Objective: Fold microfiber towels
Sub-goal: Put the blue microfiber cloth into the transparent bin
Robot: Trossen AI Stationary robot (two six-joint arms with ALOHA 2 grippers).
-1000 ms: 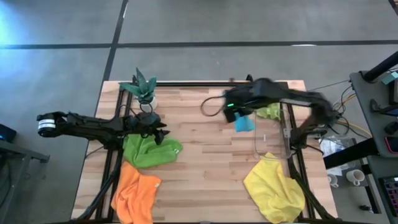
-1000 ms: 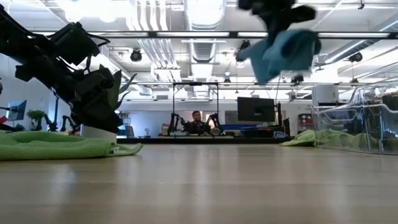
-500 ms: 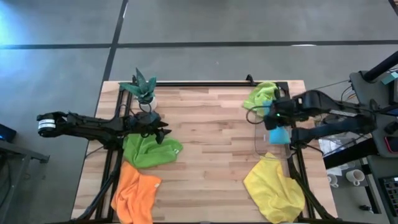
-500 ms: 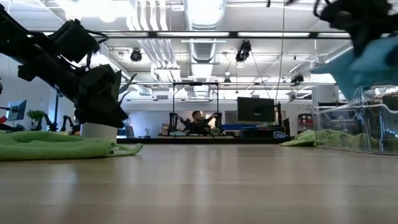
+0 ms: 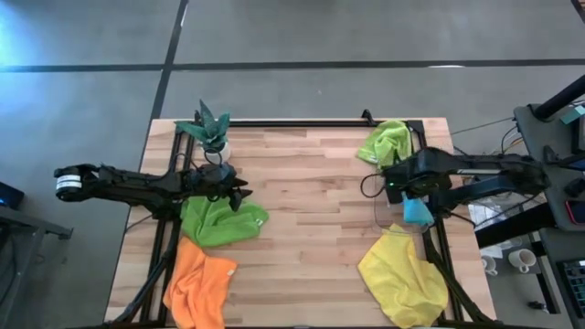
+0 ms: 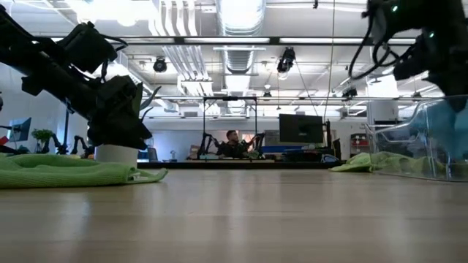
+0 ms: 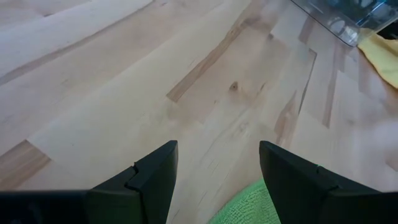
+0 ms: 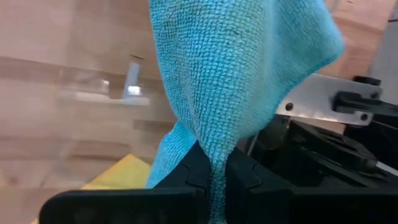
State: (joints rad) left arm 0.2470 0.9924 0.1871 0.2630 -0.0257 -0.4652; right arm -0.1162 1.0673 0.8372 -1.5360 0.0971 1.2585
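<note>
Over the clear bin [image 5: 402,215] at the table's right edge, my right gripper [image 8: 211,171] pinches the blue towel [image 8: 239,74]; I judge release comes next. My left gripper [image 7: 217,168] hangs open above the green towel [image 5: 219,222].

Robotics lab or open-plan workshop: exposed ceiling ducts [image 6: 241,18], strip lights, monitor [image 6: 300,128], seated person [image 6: 232,143] among more robot arms, concrete floor [image 5: 366,32].

Wooden plank table [image 5: 311,228]. On it: potted plant [image 5: 209,128], clear bin [image 5: 399,196], green towel [image 5: 222,222], orange towel [image 5: 199,285], yellow towel [image 5: 402,274], lime towel [image 5: 386,142].
</note>
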